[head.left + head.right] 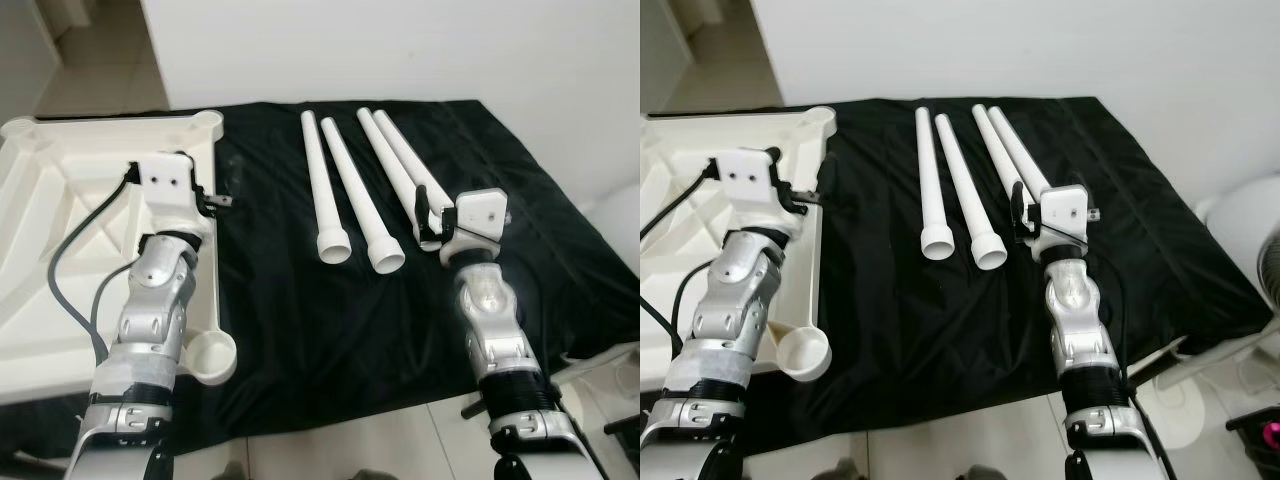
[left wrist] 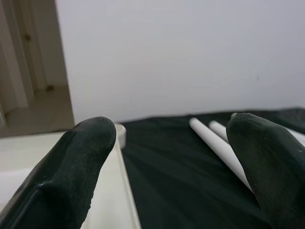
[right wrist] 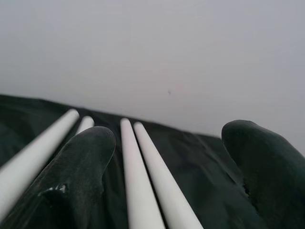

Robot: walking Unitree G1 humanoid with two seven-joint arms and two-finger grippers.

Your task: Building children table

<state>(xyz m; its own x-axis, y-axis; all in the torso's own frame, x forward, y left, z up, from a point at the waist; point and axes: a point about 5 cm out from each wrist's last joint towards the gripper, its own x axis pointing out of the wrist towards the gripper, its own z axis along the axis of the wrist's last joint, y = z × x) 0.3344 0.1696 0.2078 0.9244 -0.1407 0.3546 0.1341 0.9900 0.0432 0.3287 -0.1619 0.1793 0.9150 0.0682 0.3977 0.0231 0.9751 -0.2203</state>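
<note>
While the tabletop [image 1: 40,250] lies upside down at nine o'clock — sockets up for fitting — four legs [image 1: 340,190] lie side by side at twelve on the black cloth [image 1: 300,330]. Left gripper [image 2: 167,171] over the tabletop's edge, jaws apart, empty; right gripper [image 3: 167,176] spread above two legs — not clamped.

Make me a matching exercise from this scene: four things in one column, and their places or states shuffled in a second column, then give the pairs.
Things:
1. tabletop
2. four legs
3. right gripper
4. left gripper

Places or states:
A. open, above the right-hand pair of legs
B. upside down at the left, ribs showing
C. open, over the tabletop's right edge
D. lying loose side by side on the black cloth

Pairs: 1-B, 2-D, 3-A, 4-C
</note>
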